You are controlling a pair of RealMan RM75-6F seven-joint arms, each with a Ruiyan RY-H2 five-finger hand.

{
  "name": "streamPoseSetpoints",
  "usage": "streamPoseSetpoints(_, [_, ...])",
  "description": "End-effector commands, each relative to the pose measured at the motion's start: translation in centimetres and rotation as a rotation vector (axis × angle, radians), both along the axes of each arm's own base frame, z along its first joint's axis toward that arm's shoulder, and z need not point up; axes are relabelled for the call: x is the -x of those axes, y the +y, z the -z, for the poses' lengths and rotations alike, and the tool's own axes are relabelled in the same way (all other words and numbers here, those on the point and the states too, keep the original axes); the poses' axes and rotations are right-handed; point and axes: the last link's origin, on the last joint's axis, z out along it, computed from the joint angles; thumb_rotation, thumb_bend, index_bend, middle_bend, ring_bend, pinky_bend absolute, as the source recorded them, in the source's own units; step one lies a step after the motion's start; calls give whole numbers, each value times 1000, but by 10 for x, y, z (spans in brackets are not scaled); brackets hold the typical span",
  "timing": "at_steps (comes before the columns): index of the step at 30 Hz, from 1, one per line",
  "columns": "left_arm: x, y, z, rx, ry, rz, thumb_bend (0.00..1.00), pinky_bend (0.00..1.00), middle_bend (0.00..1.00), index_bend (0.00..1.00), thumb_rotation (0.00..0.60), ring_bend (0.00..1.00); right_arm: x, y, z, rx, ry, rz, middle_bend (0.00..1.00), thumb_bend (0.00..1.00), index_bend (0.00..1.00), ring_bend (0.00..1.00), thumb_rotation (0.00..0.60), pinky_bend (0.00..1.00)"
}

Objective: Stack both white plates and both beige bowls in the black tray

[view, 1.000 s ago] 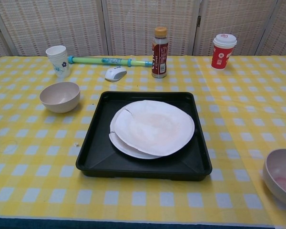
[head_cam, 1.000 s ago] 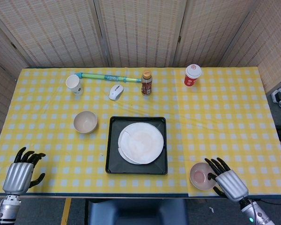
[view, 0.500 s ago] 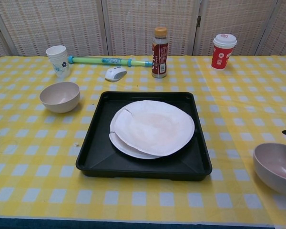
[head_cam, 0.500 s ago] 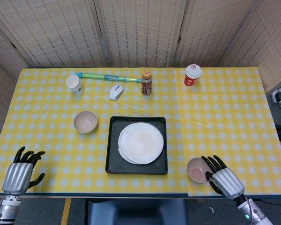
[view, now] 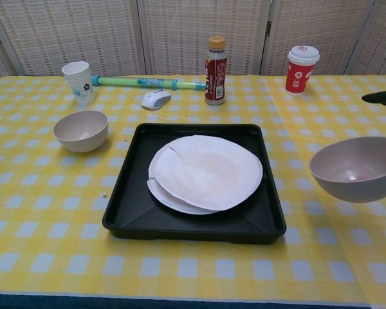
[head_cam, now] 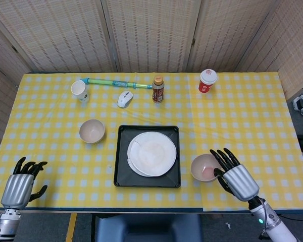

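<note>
Two white plates (head_cam: 152, 154) (view: 206, 172) lie stacked in the black tray (head_cam: 120, 171) (view: 132, 206) at the table's centre. One beige bowl (head_cam: 92, 131) (view: 81, 130) sits on the cloth left of the tray. My right hand (head_cam: 231, 175) grips the other beige bowl (head_cam: 204, 167) (view: 354, 168) by its right rim and holds it in the air just right of the tray; only fingertips (view: 381, 98) show in the chest view. My left hand (head_cam: 21, 182) hangs at the near left table edge, fingers apart, holding nothing.
Along the far side stand a white paper cup (head_cam: 79, 89), a green-blue tube (head_cam: 116, 82), a white mouse (head_cam: 124, 98), a brown bottle (head_cam: 158, 89) and a red cup (head_cam: 207, 80). The yellow checked cloth (head_cam: 242, 126) covers the table.
My right hand has lifted the bowl off the table near the front right edge and carried it up and leftward toward the tray. The left hand barely shifted.
</note>
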Motion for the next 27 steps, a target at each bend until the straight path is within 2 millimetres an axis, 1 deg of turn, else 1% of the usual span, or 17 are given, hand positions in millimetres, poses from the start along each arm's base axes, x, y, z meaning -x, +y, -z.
streamPoseSetpoints(1, [0,0,0,5,-4,-1,286,97,396,249,600,233,-24,-20,4,11,-2,-55,18,558,601,0,600,0])
streamPoseSetpoints(5, [0,0,0,14,-10,-1,285,94,394,247,600,233,-55,-45,18,-5,-16,-98,22,559,606,4,600,0])
streamPoseSetpoints(8, [0,0,-1,18,-15,0,285,92,392,245,600,232,-76,-63,34,-43,-24,-109,22,559,606,4,600,0])
streamPoseSetpoints(11, [1,0,-2,21,-19,-3,286,92,386,244,600,230,-92,-81,50,-69,-22,-111,22,558,606,5,600,0])
streamPoseSetpoints(14, [1,0,-5,15,-28,-4,285,91,386,243,600,228,-105,-95,65,-77,-6,-122,22,559,606,6,600,0])
streamPoseSetpoints(20, [2,-1,-9,10,-41,-8,285,91,385,243,600,227,-123,-114,89,-79,16,-128,23,559,606,13,600,0])
streamPoseSetpoints(27, [2,-2,-11,22,-51,-6,285,88,382,264,600,224,-135,-130,116,-88,23,-124,23,559,606,17,600,0])
